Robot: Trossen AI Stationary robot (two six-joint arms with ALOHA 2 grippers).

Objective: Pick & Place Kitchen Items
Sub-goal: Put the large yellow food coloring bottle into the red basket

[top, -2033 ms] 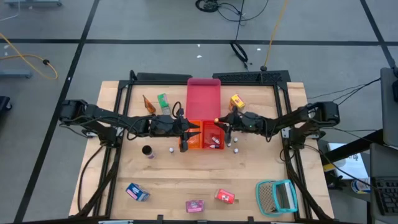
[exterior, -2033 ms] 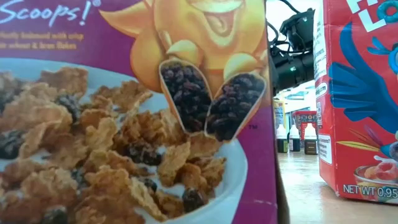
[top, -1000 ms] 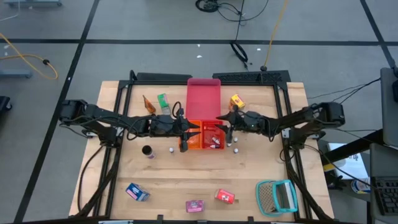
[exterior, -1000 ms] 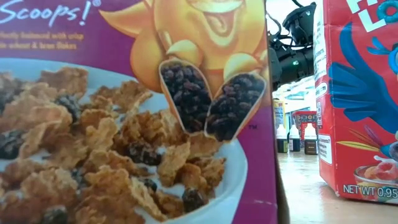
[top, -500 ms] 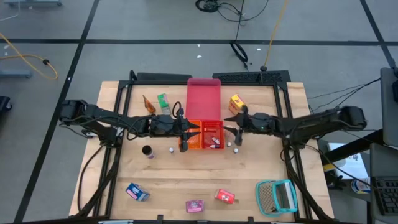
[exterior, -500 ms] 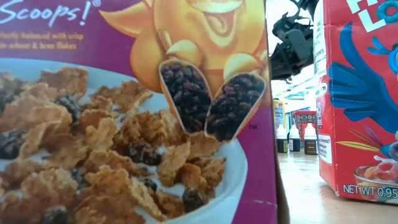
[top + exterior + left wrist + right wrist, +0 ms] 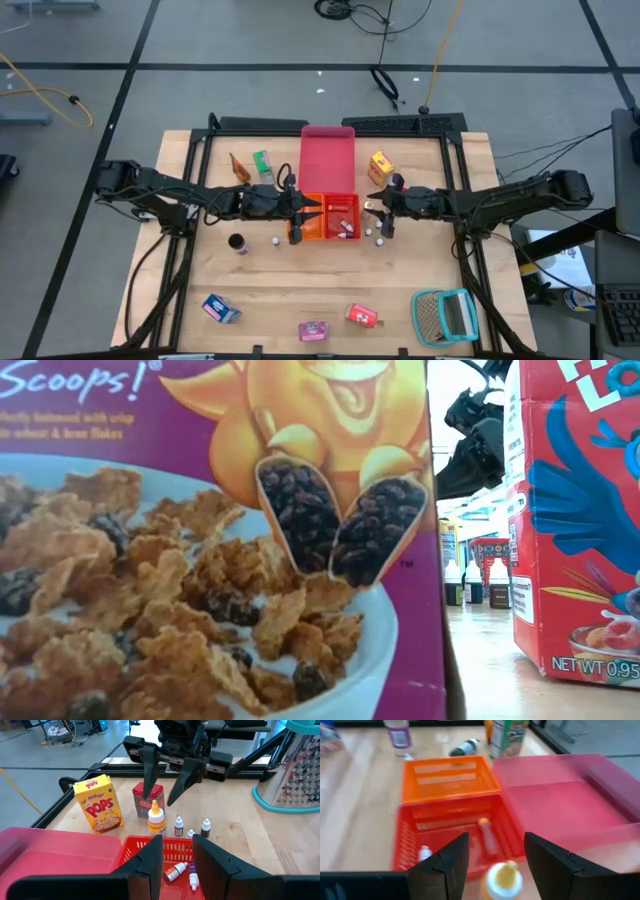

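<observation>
My right gripper (image 7: 384,217) hangs open just right of the red tray (image 7: 353,203), its fingers on either side of and above a yellow-capped bottle (image 7: 156,818) that stands on the table. That bottle (image 7: 503,878) shows between my fingers in the right wrist view. My left gripper (image 7: 303,216) waits open over the orange tray (image 7: 312,230). Small bottles (image 7: 178,869) lie in the red tray. A yellow box (image 7: 380,163), a green box (image 7: 262,163), an orange cone (image 7: 238,168) and a dark can (image 7: 237,243) rest on the table.
A large pink tray (image 7: 327,158) sits behind the two small trays. Tiny bottles (image 7: 374,237) stand right of the red tray. Blue (image 7: 220,308), pink (image 7: 313,330) and red (image 7: 362,316) boxes and a teal-rimmed metal grater (image 7: 445,315) lie near the table's near edge. Two cereal boxes (image 7: 220,540) fill the low view.
My right gripper has drawn back from the red tray's rim toward the table's right edge and slightly toward the near edge, while its arm has stretched out flatter. The left arm has kept still.
</observation>
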